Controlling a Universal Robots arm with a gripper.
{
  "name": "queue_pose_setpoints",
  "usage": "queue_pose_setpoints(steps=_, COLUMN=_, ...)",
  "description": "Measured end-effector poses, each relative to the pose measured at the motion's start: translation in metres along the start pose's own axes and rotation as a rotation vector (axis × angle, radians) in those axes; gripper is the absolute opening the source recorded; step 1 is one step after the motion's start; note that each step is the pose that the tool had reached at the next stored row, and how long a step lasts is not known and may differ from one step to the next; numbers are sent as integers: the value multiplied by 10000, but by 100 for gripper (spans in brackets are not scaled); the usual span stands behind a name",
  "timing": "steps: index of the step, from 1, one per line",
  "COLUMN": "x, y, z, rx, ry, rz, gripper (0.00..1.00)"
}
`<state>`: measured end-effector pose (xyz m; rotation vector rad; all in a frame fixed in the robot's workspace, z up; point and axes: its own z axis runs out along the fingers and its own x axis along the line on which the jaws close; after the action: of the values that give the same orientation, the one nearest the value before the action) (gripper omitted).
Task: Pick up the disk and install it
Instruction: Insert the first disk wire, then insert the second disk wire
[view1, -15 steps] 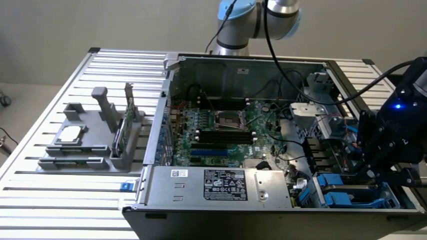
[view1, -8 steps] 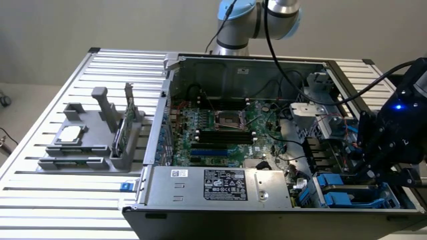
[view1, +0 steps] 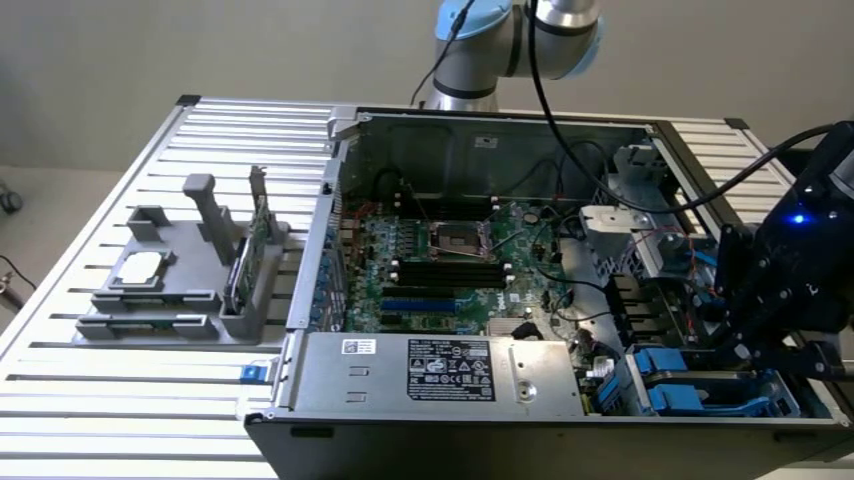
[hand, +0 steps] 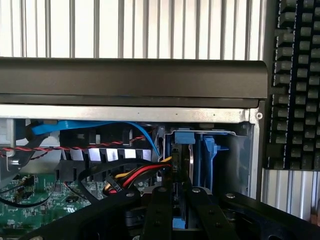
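Note:
The disk stands on edge between my fingers, a thin dark slab with a silver rim and a bright blue carrier frame capping its far end. My gripper is shut on it, and the disk's far end is inside the blue drive bay at the corner of the computer case. In the exterior view my gripper hangs over the case's near corner on that view's right, above the blue bay rails. From there the disk is partly hidden behind the gripper.
The open case holds a motherboard and a silver power supply. Blue, red and yellow cables run close beside the bay. A grey holder with a chip and a green card stands outside. A keyboard lies past the case.

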<state>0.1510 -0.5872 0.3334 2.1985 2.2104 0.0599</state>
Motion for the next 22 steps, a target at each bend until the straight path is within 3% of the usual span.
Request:
queue_pose_setpoints(steps=7, x=0, y=2, z=-34, rx=13, ry=1, rz=0, gripper=17)
queue_pose_setpoints(steps=10, x=0, y=3, z=-74, rx=14, ry=5, rz=1, gripper=25)
queue_pose_setpoints(steps=11, x=0, y=4, z=-96, rx=14, ry=5, rz=1, gripper=31)
queue_pose_setpoints(steps=17, x=2, y=4, z=-229, rx=14, ry=5, rz=1, gripper=31)
queue_pose_setpoints(steps=22, x=2, y=3, z=-273, rx=10, ry=4, rz=0, gripper=31)
